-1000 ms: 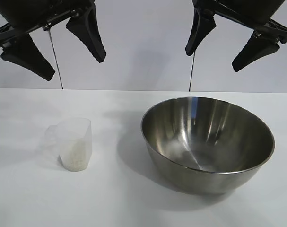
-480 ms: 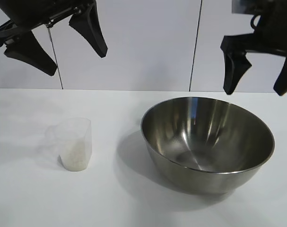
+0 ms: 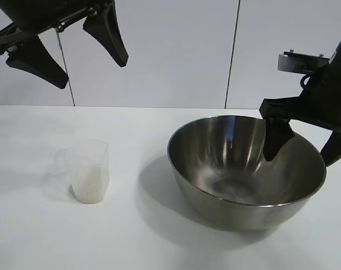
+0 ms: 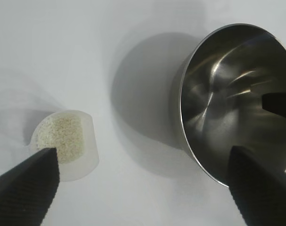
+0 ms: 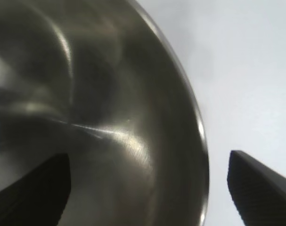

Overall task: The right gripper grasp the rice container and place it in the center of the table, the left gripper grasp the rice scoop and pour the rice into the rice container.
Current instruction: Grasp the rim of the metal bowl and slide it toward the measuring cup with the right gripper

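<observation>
The steel rice container [image 3: 237, 169] stands right of the table's middle; it also shows in the left wrist view [image 4: 227, 94] and the right wrist view [image 5: 110, 117]. My right gripper [image 3: 305, 151] is open and astride its right rim, one finger inside the bowl and one outside, also in its wrist view [image 5: 147, 193]. The translucent rice scoop [image 3: 89, 169] stands upright at the left with rice [image 3: 87, 190] in its bottom, also in the left wrist view [image 4: 67, 146]. My left gripper [image 3: 91, 73] hangs open, high above the scoop [image 4: 143, 193].
The white table [image 3: 159, 242] lies bare between scoop and bowl and along the front. A white panelled wall [image 3: 176, 50] stands behind. One right finger [image 4: 279, 103] shows over the bowl in the left wrist view.
My right gripper has come down from high above and to the right, and now straddles the bowl's right rim. The left gripper, scoop and bowl have not moved.
</observation>
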`<state>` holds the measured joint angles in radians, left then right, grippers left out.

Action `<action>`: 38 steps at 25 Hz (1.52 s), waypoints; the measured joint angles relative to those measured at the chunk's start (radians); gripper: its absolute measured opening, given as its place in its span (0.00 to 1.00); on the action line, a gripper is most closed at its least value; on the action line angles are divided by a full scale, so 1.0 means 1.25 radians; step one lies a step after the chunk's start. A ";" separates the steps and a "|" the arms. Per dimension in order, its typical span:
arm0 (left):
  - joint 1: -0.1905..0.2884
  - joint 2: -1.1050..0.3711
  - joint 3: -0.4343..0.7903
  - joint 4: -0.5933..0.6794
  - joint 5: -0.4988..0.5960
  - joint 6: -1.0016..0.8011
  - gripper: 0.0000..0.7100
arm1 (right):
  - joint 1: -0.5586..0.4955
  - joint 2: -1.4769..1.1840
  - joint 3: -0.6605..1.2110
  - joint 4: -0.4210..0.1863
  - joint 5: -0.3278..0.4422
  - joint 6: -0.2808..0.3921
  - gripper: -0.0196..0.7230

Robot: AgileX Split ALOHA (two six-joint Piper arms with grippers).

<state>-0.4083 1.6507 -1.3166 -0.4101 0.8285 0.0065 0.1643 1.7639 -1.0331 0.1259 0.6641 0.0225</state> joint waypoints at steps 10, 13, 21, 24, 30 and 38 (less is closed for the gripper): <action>0.000 0.000 0.000 0.001 0.000 0.000 0.98 | -0.001 0.046 0.002 0.030 -0.007 0.000 0.21; 0.000 0.000 0.000 0.001 0.000 0.000 0.98 | -0.001 0.046 0.002 0.032 -0.008 -0.006 0.07; 0.000 0.000 0.000 0.001 -0.001 0.000 0.98 | -0.013 0.022 0.002 0.121 -0.004 -0.077 0.04; 0.000 0.000 0.000 0.001 -0.004 0.001 0.98 | -0.039 0.017 0.004 0.174 0.000 -0.117 0.04; 0.000 0.000 0.000 0.001 0.008 0.028 0.98 | -0.056 0.014 0.004 0.250 -0.004 -0.165 0.04; 0.000 0.000 0.000 0.001 0.029 0.039 0.98 | -0.003 0.018 -0.022 0.257 -0.017 -0.165 0.04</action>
<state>-0.4083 1.6507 -1.3166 -0.4084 0.8643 0.0551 0.1607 1.7866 -1.0601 0.4477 0.6426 -0.1839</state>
